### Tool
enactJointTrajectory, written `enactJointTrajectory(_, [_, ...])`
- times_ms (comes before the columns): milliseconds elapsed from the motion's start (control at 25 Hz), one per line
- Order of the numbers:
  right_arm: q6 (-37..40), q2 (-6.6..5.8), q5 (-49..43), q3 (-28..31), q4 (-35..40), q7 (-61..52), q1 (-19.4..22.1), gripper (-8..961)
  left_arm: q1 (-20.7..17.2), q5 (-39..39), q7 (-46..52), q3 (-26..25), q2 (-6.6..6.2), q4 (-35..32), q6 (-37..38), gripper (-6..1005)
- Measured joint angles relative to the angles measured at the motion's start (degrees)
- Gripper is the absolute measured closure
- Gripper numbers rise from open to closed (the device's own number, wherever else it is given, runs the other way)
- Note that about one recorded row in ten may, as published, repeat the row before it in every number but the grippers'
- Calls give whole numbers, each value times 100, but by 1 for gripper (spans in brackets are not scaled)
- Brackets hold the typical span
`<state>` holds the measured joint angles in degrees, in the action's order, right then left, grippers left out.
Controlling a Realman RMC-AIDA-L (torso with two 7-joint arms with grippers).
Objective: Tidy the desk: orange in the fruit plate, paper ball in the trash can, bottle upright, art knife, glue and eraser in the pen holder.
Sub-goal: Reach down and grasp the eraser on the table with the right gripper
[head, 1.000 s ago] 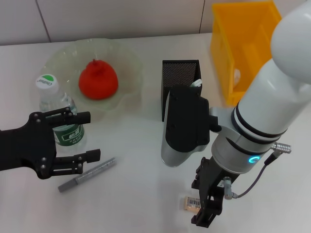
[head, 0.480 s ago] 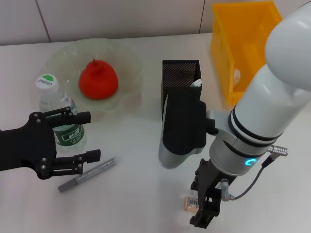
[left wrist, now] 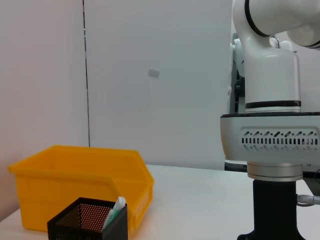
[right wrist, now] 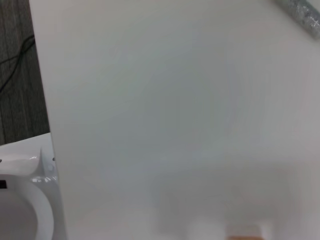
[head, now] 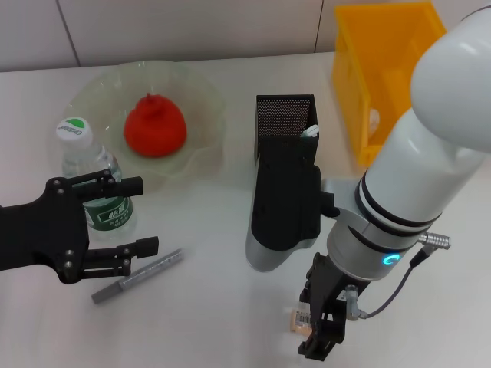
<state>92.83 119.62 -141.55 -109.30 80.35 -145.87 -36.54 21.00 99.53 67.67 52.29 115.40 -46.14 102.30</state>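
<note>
- Nearest: right gripper point(head: 320, 331) pointed down over the eraser point(head: 300, 319) on the white desk point(head: 215, 322); fingers apart.
- Eraser: tiny, light, stiff beige block with barcode sticker; probably best pinched across its short sides.
- Further left: left gripper point(head: 130, 216) parked, fingers spread apart, beside the upright bottle point(head: 95, 184).
- Beyond: black mesh pen holder point(head: 285, 123).

Orange point(head: 155, 126) in fruit plate point(head: 201, 98), bottle point(head: 95, 180) just before it.
</note>
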Motion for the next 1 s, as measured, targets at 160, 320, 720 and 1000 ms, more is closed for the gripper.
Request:
enactJointTrajectory(160, [-3,0,-4,-4,-44,-43,-40,201,0,3,-1,0,0,0,-1,198])
enactJointTrajectory(320, [-3,0,-5,-4,-103,-46,-60,276,0,5,-6,0,0,0,-4,198])
enactJointTrajectory(720, [-124,0,-5,-81,-209,-47,-83,477,-3,5,-50,0,13,3,-4,199])
enactJointTrajectory(1000, [-216,0,-26,-163,-291,-58,-106,479,-8,5,-70,0,26,9,0,199])
